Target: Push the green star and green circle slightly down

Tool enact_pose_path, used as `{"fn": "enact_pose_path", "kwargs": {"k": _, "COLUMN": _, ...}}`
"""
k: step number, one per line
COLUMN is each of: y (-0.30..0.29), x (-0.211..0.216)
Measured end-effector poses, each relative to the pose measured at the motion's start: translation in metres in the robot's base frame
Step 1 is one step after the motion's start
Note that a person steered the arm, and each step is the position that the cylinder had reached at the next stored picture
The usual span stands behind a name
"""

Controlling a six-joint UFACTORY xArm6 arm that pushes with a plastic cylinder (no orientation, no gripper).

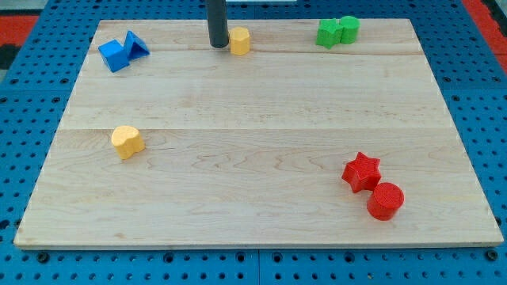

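- green star (327, 33) and green circle (348, 28): one each, touching, top right
- two blue, two yellow, two red blocks
- my tip (217, 45) beside a yellow block (239, 40); no fingers
- wooden board (261, 142)

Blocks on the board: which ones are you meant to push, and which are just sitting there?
For the job:
- green star and green circle, touching, at the view's top right
- my tip, beside the top yellow block, well to their left

Just lying about:
- blue blocks
- yellow block at the top
- yellow heart
- red star
- red circle
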State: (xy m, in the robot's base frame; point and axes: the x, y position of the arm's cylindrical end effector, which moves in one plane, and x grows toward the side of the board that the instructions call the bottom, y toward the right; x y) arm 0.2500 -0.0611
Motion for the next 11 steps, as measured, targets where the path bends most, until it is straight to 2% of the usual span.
{"fn": "enact_pose_path", "kwargs": {"k": 1, "y": -0.008, "x": 0.045}}
{"fn": "enact_pose_path", "kwargs": {"k": 2, "y": 0.022, "x": 0.103}}
{"fn": "enact_pose_path", "kwargs": {"k": 3, "y": 0.103, "x": 0.097}}
{"fn": "enact_pose_path", "kwargs": {"k": 4, "y": 0.205, "x": 0.061}}
{"fn": "enact_pose_path", "kwargs": {"k": 5, "y": 0.299, "x": 0.007}}
{"fn": "enact_pose_path", "kwargs": {"k": 6, "y": 0.306, "x": -0.05}}
{"fn": "enact_pose_path", "kwargs": {"k": 7, "y": 0.286, "x": -0.059}}
{"fn": "enact_pose_path", "kwargs": {"k": 8, "y": 0.231, "x": -0.058}}
{"fn": "enact_pose_path", "kwargs": {"k": 9, "y": 0.213, "x": -0.056}}
{"fn": "enact_pose_path", "kwargs": {"k": 11, "y": 0.213, "x": -0.055}}
